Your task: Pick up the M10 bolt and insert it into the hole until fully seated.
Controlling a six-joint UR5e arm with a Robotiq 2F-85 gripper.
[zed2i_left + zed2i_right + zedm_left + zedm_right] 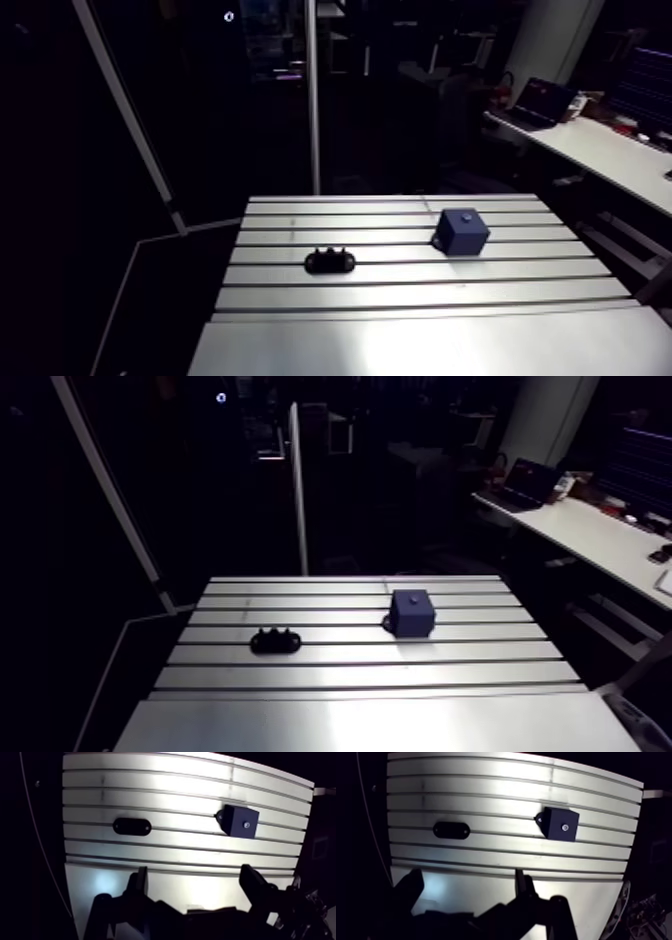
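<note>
The gripper point(195, 876) is hanging over the table point(165, 782), fingers spread wide with nothing between them, well apart from the dark blue block point(240, 822). A black oval holder point(132, 826) is lying apart from the block. Small studs point(330, 253) are standing on it; I cannot tell which is the M10 bolt.

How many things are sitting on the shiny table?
2. A dark blue block sits on the table. A black oval holder lies beside it, well apart and not touching. Smaller bits on the holder are too dim to count.
</note>
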